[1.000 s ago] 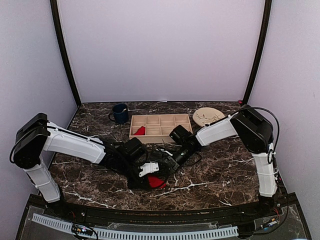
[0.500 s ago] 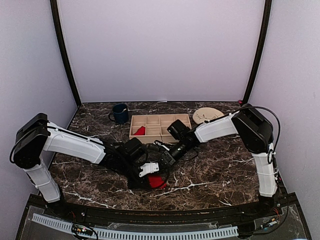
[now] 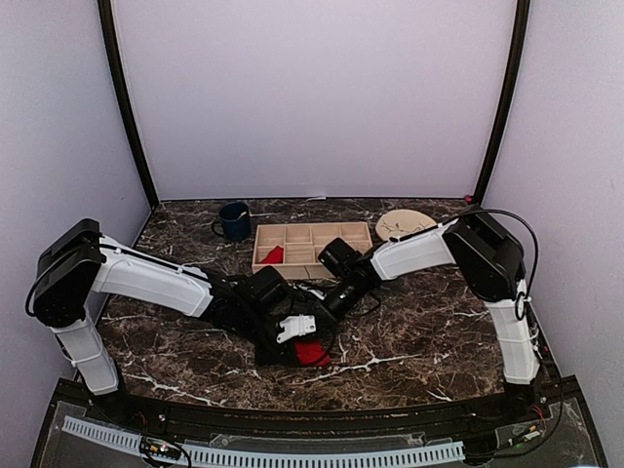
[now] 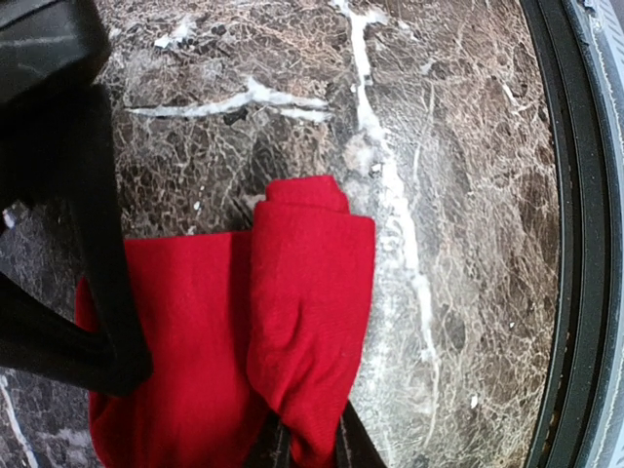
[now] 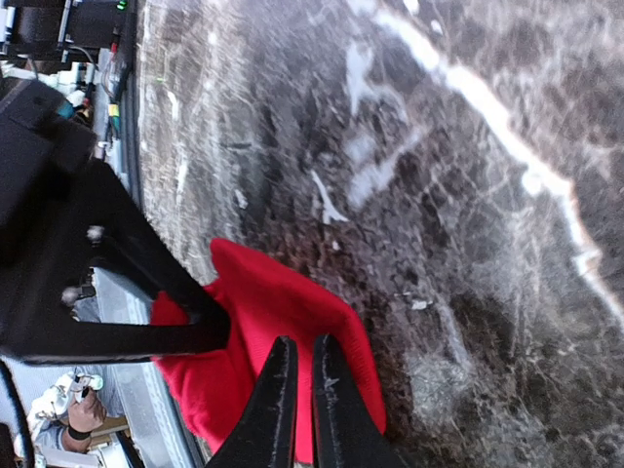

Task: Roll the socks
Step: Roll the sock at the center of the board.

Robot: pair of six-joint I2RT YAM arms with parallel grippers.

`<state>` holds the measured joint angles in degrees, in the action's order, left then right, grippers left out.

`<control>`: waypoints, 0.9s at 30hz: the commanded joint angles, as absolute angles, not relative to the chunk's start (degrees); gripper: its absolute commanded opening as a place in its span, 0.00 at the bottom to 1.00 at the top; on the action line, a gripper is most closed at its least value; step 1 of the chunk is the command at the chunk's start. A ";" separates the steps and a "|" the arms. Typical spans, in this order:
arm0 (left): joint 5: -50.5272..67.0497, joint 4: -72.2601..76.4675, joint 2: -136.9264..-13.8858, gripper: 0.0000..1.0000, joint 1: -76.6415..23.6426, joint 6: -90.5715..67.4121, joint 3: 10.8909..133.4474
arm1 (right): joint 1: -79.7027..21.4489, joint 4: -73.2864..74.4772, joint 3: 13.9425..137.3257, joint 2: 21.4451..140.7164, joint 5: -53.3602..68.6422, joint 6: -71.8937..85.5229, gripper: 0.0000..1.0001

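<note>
As both arms stretch inward, left jaws pinch sock (image 4: 312,292), right jaws nearly together.

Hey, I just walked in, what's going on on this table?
Two robot arms are working on a red sock lying on the marble table near its front edge. The left claw is shut on the sock's folded-over part. The right claw, nearly shut, has its tips on the same sock; a pinch isn't clear. A second red sock sits in the wooden tray behind.
</note>
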<state>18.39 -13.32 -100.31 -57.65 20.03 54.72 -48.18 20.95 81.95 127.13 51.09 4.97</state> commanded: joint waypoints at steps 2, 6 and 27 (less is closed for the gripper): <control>18.22 -13.75 -101.07 0.13 -57.48 21.25 55.46 | -48.78 22.66 81.98 128.03 45.69 3.78 0.08; 17.49 -13.25 -101.32 0.13 -57.48 21.36 55.71 | -48.74 22.75 80.95 127.46 40.22 4.33 0.07; 13.54 -11.03 -103.19 0.17 -55.55 21.09 58.44 | -47.50 16.60 71.05 122.25 27.87 11.88 0.06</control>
<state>15.90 -10.83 -102.87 -56.36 20.40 57.21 -48.53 13.61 74.54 121.10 37.01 10.33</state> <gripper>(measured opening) 0.163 0.056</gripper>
